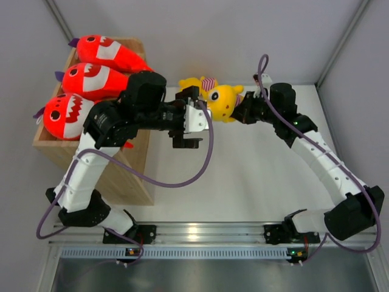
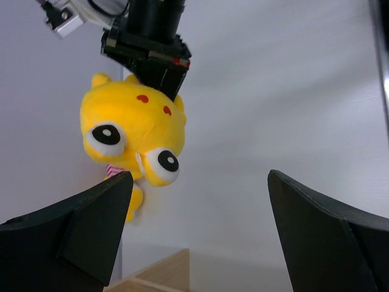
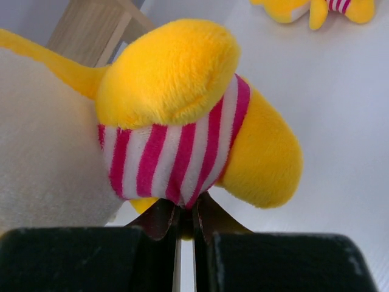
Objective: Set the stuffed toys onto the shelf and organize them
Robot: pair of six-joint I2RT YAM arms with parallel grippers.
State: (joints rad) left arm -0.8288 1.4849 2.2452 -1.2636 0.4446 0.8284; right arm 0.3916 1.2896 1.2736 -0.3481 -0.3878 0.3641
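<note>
Three red plush sharks (image 1: 91,82) lie side by side on the top of the light wooden shelf (image 1: 130,176) at the left. My right gripper (image 1: 241,112) is shut on the striped body of a yellow stuffed toy (image 1: 222,100) and holds it above the table; in the right wrist view my gripper (image 3: 185,213) pinches its red-white fabric (image 3: 164,158). My left gripper (image 1: 197,118) is open and empty, just left of that toy. In the left wrist view it (image 2: 199,176) faces the hanging toy (image 2: 130,137). A second yellow toy (image 1: 196,83) lies on the table behind.
The second yellow toy also shows at the top of the right wrist view (image 3: 316,9), with a shelf corner (image 3: 97,30) at the upper left. A wooden shelf corner (image 2: 164,271) sits below my left gripper. Grey walls enclose the white table (image 1: 255,176).
</note>
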